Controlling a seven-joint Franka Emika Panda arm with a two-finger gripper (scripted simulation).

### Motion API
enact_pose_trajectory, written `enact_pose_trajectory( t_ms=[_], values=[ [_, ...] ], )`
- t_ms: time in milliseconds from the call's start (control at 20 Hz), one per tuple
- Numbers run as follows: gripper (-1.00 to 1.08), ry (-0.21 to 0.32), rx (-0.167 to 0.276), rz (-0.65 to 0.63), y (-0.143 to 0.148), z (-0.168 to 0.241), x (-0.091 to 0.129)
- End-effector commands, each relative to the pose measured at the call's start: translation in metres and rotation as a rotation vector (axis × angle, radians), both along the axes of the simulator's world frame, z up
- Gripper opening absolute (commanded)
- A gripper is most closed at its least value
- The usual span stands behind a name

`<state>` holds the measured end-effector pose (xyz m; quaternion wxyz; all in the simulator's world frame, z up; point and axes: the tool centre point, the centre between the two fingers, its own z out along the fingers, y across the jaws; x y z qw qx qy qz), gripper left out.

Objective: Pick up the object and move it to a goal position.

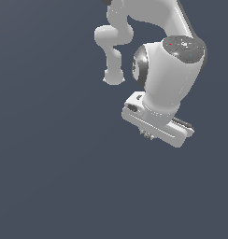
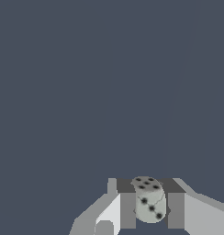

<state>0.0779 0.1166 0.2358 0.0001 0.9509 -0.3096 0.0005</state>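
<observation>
Wrist view shows the pincer pinching a pale die between its fingers, at six o'clock of the frame.

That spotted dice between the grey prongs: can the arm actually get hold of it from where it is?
Yes, it seems so already: in the wrist view the dice sits between the tool's two fingers, which look closed against its sides. Nothing blocks it.
</observation>
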Motion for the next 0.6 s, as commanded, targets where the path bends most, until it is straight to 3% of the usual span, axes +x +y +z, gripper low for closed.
enact_pose_trajectory(
  t_ms=[0, 550],
  values=[
    [-1.0, 0.001, 0.0, 0.0, 0.005, 0.007, 0.007],
    [-1.0, 0.001, 0.0, 0.0, 0.014, 0.022, 0.02]
  ],
)
